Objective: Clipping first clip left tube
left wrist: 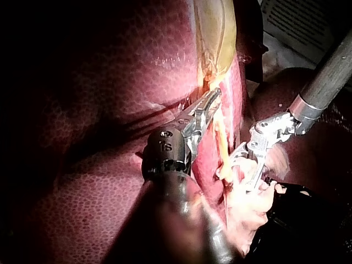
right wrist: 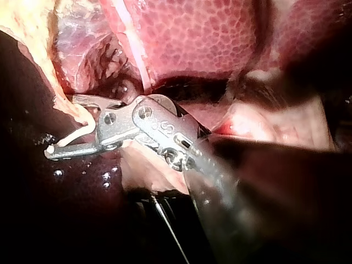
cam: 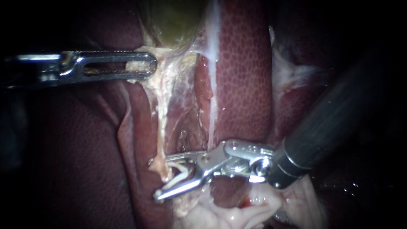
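Note:
My right instrument [cam: 163, 178] comes in from the right, its jaws open with a white clip [cam: 178, 178] seated between them. The lower end of the left tube [cam: 161, 127], a pale frayed strand, lies inside that open clip. The right wrist view shows the same: the jaws [right wrist: 63, 126] straddle the strand [right wrist: 63, 104] with the clip [right wrist: 71, 137] around it. My left instrument [cam: 142, 65] enters from the left, its windowed jaws shut on pale tissue just under the greenish gallbladder [cam: 174, 21], holding it taut. In the left wrist view these jaws [left wrist: 208, 102] grip below the gallbladder [left wrist: 214, 33].
The right tube [cam: 210, 114], a thin white strand, runs down beside the left one and ends behind my right instrument's joint. Dark red liver [cam: 241, 72] lies on both sides. Pale loose tissue [cam: 237, 212] sits under the right instrument's jaws.

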### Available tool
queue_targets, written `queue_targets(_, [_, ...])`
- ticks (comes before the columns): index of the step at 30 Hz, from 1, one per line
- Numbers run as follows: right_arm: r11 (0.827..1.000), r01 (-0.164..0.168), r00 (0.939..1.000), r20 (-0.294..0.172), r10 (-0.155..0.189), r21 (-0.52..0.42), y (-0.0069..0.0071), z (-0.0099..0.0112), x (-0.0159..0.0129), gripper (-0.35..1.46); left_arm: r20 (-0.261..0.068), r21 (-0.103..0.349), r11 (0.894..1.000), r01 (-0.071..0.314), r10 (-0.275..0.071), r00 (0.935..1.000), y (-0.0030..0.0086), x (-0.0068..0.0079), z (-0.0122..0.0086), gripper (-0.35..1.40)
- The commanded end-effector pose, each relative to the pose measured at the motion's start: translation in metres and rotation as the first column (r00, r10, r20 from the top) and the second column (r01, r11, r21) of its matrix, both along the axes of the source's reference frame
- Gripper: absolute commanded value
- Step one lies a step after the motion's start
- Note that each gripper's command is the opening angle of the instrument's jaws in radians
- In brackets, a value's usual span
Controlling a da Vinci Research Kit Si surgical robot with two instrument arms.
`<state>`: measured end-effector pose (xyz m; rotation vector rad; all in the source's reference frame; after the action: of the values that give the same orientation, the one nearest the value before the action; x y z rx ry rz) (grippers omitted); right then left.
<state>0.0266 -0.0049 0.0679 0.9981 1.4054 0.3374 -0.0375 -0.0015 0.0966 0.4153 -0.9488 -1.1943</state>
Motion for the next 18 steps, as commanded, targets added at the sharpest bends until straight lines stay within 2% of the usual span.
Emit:
queue_targets(1, [1.000,-0.004,1.0000,-0.005,0.004,0.002,0.0003,-0.0003,0.0000,0.60,0.000,0.000,1.000,0.000,0.000,1.0000,0.0000,0.0000,0.0000,-0.35])
queue_targets(8, [1.000,-0.013,0.9998,-0.018,0.013,0.012,0.0011,-0.0010,0.0000,0.60,0.000,0.000,1.000,0.000,0.000,1.0000,0.0000,0.0000,0.0000,-0.35])
queue_targets(18, [1.000,-0.011,0.9998,-0.017,0.011,0.006,0.0005,0.0000,0.0003,0.60,0.000,0.000,1.000,0.000,0.000,1.0000,0.0000,0.0000,0.0000,-0.35])
